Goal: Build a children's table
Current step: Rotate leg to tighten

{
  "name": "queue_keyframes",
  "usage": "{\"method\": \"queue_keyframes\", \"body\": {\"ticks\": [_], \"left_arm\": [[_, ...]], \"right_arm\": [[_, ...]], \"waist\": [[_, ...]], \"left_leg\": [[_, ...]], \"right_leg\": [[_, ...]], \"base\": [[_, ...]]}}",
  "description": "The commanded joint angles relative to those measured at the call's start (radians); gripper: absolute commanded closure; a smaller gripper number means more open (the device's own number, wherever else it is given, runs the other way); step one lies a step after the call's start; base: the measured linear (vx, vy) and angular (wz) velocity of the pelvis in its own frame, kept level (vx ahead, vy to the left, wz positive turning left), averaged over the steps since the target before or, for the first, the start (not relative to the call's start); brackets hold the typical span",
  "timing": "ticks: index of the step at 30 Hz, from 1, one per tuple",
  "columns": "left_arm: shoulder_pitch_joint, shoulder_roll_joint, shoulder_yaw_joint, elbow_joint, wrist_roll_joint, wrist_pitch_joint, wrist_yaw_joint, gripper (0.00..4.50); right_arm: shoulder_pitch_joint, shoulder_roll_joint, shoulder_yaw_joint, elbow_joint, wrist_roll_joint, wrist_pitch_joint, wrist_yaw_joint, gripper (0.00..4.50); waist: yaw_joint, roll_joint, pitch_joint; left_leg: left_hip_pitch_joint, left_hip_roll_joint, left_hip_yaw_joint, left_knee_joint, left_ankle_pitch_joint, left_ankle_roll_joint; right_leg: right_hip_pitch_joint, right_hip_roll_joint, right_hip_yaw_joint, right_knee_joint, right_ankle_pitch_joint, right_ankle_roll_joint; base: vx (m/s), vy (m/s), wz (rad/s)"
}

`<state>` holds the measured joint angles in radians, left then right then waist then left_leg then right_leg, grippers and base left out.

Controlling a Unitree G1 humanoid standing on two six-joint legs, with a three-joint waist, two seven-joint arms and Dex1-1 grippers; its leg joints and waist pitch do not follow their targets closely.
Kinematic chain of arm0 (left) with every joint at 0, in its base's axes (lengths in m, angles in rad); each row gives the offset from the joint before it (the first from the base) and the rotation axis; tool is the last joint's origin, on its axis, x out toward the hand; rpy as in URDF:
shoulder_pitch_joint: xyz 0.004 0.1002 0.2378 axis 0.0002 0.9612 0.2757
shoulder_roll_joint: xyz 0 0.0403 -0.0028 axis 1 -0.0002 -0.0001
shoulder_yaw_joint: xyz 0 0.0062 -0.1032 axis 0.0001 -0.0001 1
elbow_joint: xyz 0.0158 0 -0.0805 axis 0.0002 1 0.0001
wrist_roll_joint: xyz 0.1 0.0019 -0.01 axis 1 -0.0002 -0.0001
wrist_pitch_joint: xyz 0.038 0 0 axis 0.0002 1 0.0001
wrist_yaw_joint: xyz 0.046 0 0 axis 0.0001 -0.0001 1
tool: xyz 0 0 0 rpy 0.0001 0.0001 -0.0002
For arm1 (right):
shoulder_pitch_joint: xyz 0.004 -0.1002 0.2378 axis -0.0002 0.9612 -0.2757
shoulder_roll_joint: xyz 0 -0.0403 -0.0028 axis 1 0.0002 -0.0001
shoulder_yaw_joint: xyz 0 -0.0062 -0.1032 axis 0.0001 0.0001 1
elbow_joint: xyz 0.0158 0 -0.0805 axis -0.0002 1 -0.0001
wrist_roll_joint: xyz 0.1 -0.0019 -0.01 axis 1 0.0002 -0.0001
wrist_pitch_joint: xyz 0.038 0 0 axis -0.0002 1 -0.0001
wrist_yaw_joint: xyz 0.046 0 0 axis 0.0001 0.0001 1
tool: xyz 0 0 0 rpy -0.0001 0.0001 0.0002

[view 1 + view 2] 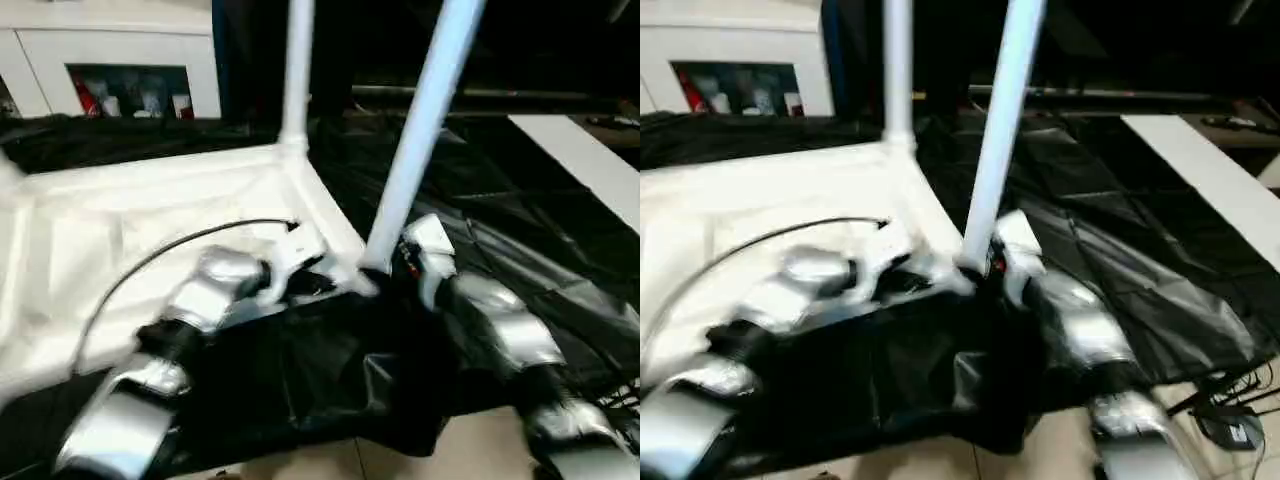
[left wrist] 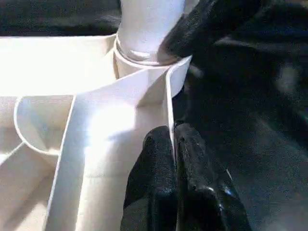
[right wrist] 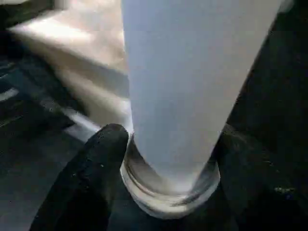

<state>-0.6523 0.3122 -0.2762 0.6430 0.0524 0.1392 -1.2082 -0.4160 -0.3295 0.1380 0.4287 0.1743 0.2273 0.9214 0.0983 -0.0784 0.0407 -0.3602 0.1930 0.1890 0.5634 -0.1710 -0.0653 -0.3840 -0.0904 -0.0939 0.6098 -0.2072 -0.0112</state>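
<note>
The tabletop [image 1: 150,215] is laid upside down on the black-draped counter [image 1: 480,200], ribbed underside up, toward the counter's left side. One leg [image 1: 297,70] is already stood upright in the far corner socket. A second leg [image 1: 425,120] is being fitted at the near corner socket [image 2: 144,60], by the counter's front edge, and it is seen leaning to the right rather than standing straight, so this step is judged unfinished.

The left gripper [image 2: 174,144] is seen with its jaws pressed together on the thin rim wall of the tabletop just beside that socket, steadying the piece. The right gripper [image 3: 168,168] is placed around the foot of the leaning leg, a finger on each side; whether the tube is truly pinched or merely bracketed cannot be told.

For the next move, the leg would probably need to be brought upright over the socket and pressed down until seated, while the rim is held fast against sliding.
</note>
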Motion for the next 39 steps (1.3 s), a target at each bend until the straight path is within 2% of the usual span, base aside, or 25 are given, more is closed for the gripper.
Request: {"method": "queue_keyframes", "body": {"ticks": [1, 2, 5, 8, 10, 12, 14, 16, 21, 25, 27, 30, 31, 32, 33, 34, 36, 37, 38, 39], "left_arm": [[0.016, -0.017, -0.04, -0.029, -0.039, -0.02, -0.084, 4.5], [0.029, 0.012, -0.052, -0.035, -0.038, -0.025, -0.127, 4.5], [0.043, 0.038, -0.057, -0.046, -0.046, -0.02, -0.171, 4.5], [0.05, 0.049, -0.056, -0.067, -0.055, -0.008, -0.193, 4.5], [0.051, 0.056, -0.055, -0.082, -0.058, 0.0, -0.211, 4.5], [0.047, 0.056, -0.055, -0.079, -0.057, -0.006, -0.209, 4.5], [0.045, 0.056, -0.055, -0.077, -0.056, -0.01, -0.205, 4.5], [0.046, 0.057, -0.055, -0.078, -0.057, -0.011, -0.202, 4.5], [0.046, 0.054, -0.051, -0.072, -0.05, -0.018, -0.182, 4.5], [0.029, 0.021, -0.038, -0.042, -0.02, -0.025, -0.079, 4.5], [0.007, -0.016, -0.023, -0.017, 0.003, -0.01, 0.032, 4.5], [-0.015, -0.056, -0.012, 0.006, 0.016, 0.013, 0.129, 4.5], [-0.027, -0.083, -0.01, 0.019, 0.025, 0.031, 0.183, 4.5], [-0.03, -0.089, -0.01, 0.022, 0.027, 0.035, 0.195, 4.5], [-0.039, -0.119, -0.007, 0.033, 0.034, 0.049, 0.248, 4.5], [-0.046, -0.14, -0.003, 0.041, 0.041, 0.058, 0.286, 4.5], [-0.062, -0.215, -0.002, 0.061, 0.062, 0.092, 0.394, 4.5], [-0.062, -0.217, -0.002, 0.061, 0.062, 0.092, 0.395, 4.5], [-0.061, -0.254, -0.019, 0.054, 0.073, 0.105, 0.417, 4.5], [-0.06, -0.262, -0.024, 0.052, 0.076, 0.106, 0.42, 4.5]], "right_arm": [[0.012, -0.009, 0.047, -0.062, 0.034, 0.034, 0.091, 1.49], [0.034, -0.047, 0.059, -0.119, 0.056, 0.061, 0.155, 1.49], [0.052, -0.084, 0.071, -0.169, 0.073, 0.088, 0.216, 1.49], [0.059, -0.101, 0.079, -0.186, 0.076, 0.099, 0.242, 1.49], [0.061, -0.112, 0.085, -0.195, 0.083, 0.118, 0.262, 1.49], [0.058, -0.11, 0.095, -0.19, 0.071, 0.112, 0.261, 1.82], [0.057, -0.107, 0.103, -0.188, 0.063, 0.11, 0.258, 1.87], [0.057, -0.105, 0.106, -0.191, 0.062, 0.116, 0.257, 2.0], [0.046, -0.093, 0.106, -0.16, 0.039, 0.098, 0.23, 2.4], [0.024, -0.047, 0.067, -0.107, 0.035, 0.085, 0.141, 2.49], [0.005, 0.006, 0.039, -0.038, 0.006, 0.074, 0.012, 2.51], [-0.018, 0.059, 0.011, 0.037, -0.019, 0.075, -0.123, 2.54], [-0.037, 0.102, -0.016, 0.094, -0.029, 0.082, -0.224, 2.54], [-0.042, 0.112, -0.023, 0.107, -0.03, 0.084, -0.249, 2.55], [-0.062, 0.147, -0.047, 0.153, -0.027, 0.089, -0.328, 2.55], [-0.077, 0.171, -0.064, 0.188, -0.024, 0.089, -0.383, 2.55], [-0.14, 0.25, -0.134, 0.315, -0.014, 0.097, -0.568, 2.55], [-0.142, 0.252, -0.135, 0.318, -0.014, 0.097, -0.571, 2.55], [-0.173, 0.284, -0.149, 0.371, -0.009, 0.092, -0.623, 2.55], [-0.18, 0.29, -0.15, 0.382, -0.01, 0.091, -0.632, 2.55]], "waist": [[0.004, 0.004, -0.05], [0.006, 0.006, -0.048], [0.014, 0.007, -0.044], [0.018, 0.007, -0.045], [0.019, 0.007, -0.045], [0.018, 0.008, -0.047], [0.018, 0.004, -0.049], [0.019, 0.004, -0.049], [0.018, 0.004, -0.048], [0.015, 0.003, -0.046], [0.012, 0.002, -0.042], [0.009, 0.001, -0.042], [0.006, 0.0, -0.043], [0.004, 0.0, -0.043], [-0.002, 0.004, -0.044], [-0.003, -0.001, -0.044], [-0.011, 0.011, -0.043], [-0.014, 0.008, -0.044], [-0.012, 0.009, -0.046], [-0.012, 0.01, -0.047]], "left_leg": [[0.01, 0.053, -0.017, -0.058, -0.164, 0.075], [0.013, 0.055, -0.017, -0.061, -0.185, 0.068], [0.014, 0.057, -0.017, -0.065, -0.225, 0.04], [0.016, 0.057, -0.017, -0.066, -0.244, 0.021], [0.015, 0.057, -0.018, -0.066, -0.238, 0.017], [0.014, 0.055, -0.018, -0.065, -0.224, 0.017], [0.014, 0.054, -0.017, -0.063, -0.207, 0.018], [0.013, 0.053, -0.016, -0.061, -0.193, 0.024], [0.014, 0.053, -0.016, -0.061, -0.208, 0.019], [0.014, 0.053, -0.018, -0.064, -0.233, 0.009], [0.018, 0.052, -0.02, -0.065, -0.266, -0.015], [0.019, 0.052, -0.023, -0.067, -0.289, -0.028], [0.018, 0.053, -0.025, -0.069, -0.29, -0.036], [0.016, 0.053, -0.026, -0.07, -0.292, -0.04], [0.017, 0.053, -0.027, -0.071, -0.302, -0.047], [0.02, 0.051, -0.026, -0.069, -0.309, -0.047], [0.02, 0.05, -0.027, -0.069, -0.321, -0.056], [0.021, 0.05, -0.027, -0.069, -0.325, -0.057], [0.019, 0.05, -0.028, -0.068, -0.315, -0.054], [0.019, 0.051, -0.026, -0.069, -0.306, -0.049]], "right_leg": [[0.046, -0.073, 0.061, -0.064, -0.047, -0.222], [0.042, -0.074, 0.061, -0.068, -0.082, -0.222], [0.04, -0.076, 0.062, -0.074, -0.162, -0.205], [0.037, -0.078, 0.063, -0.077, -0.195, -0.199], [0.039, -0.078, 0.063, -0.076, -0.189, -0.198], [0.039, -0.077, 0.063, -0.073, -0.165, -0.2], [0.041, -0.076, 0.062, -0.07, -0.145, -0.202], [0.041, -0.075, 0.062, -0.068, -0.127, -0.206], [0.04, -0.077, 0.062, -0.071, -0.16, -0.199], [0.038, -0.079, 0.061, -0.077, -0.214, -0.189], [0.03, -0.08, 0.062, -0.086, -0.304, -0.169], [0.028, -0.083, 0.06, -0.095, -0.389, -0.137], [0.028, -0.082, 0.06, -0.094, -0.384, -0.134], [0.028, -0.082, 0.06, -0.093, -0.379, -0.133], [0.025, -0.082, 0.06, -0.092, -0.375, -0.136], [0.025, -0.081, 0.059, -0.096, -0.378, -0.132], [0.022, -0.081, 0.061, -0.095, -0.379, -0.143], [0.022, -0.082, 0.06, -0.098, -0.387, -0.141], [0.026, -0.083, 0.06, -0.097, -0.372, -0.137], [0.024, -0.079, 0.062, -0.096, -0.331, -0.139]], "base": [[0.0, 0.0, 0.0], [0.0, 0.0, 0.0], [0.0, 0.0, 0.0], [0.0, 0.0, 0.0], [0.0, 0.0, 0.0], [0.0, 0.0, 0.0], [0.0, 0.0, 0.0], [0.0, 0.0, 0.0], [0.0, 0.0, 0.0], [0.0, 0.0, 0.0], [0.0, 0.0, 0.0], [0.0, 0.0, 0.0], [0.0, 0.0, 0.0], [0.0, 0.0, 0.0], [0.0, 0.0, 0.0], [0.0, 0.0, 0.0], [0.0, 0.0, 0.0], [0.0, 0.0, 0.0], [0.0, 0.0, 0.0], [0.0, 0.0, 0.0]]}}
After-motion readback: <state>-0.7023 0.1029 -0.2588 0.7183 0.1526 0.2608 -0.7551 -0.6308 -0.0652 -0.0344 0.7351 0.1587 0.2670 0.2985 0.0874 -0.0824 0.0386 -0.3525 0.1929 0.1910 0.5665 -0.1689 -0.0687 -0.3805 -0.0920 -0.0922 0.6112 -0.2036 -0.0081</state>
